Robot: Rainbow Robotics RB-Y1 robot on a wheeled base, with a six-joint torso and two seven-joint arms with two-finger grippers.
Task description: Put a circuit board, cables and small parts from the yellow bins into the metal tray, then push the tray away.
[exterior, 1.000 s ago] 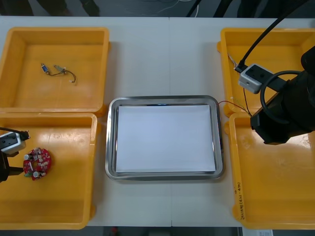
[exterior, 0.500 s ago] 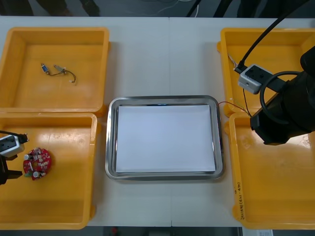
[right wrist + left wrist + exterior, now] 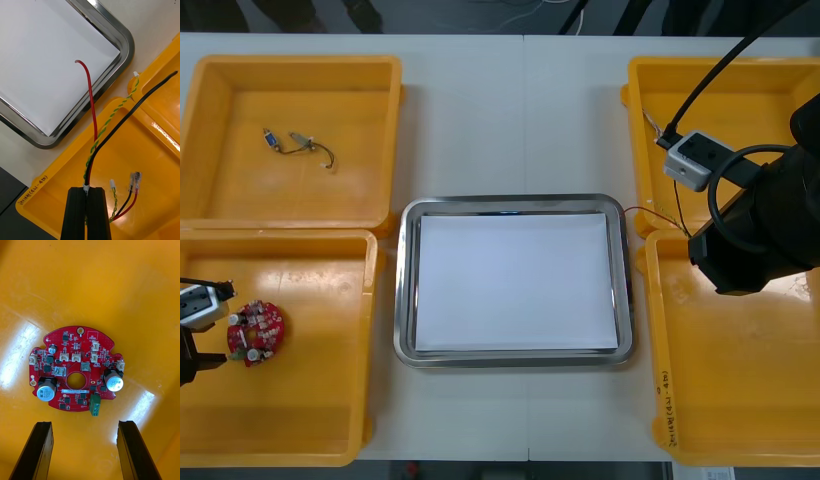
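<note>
Fingers of the left gripper [image 3: 85,423] stand spread just short of the round red circuit board [image 3: 256,332], flat in the yellow bin [image 3: 320,400] at the frame's lower left. The right gripper [image 3: 87,190] pinches cables [image 3: 96,139] (red, black, a yellow-green twist) above the lower-right bin [image 3: 740,400], beside the metal tray [image 3: 515,203].

I see the red board [image 3: 76,369] flat in the near left bin [image 3: 320,400], the tray [image 3: 406,290] white inside, cables [image 3: 91,159] pinched above the near right bin [image 3: 740,400].
</note>
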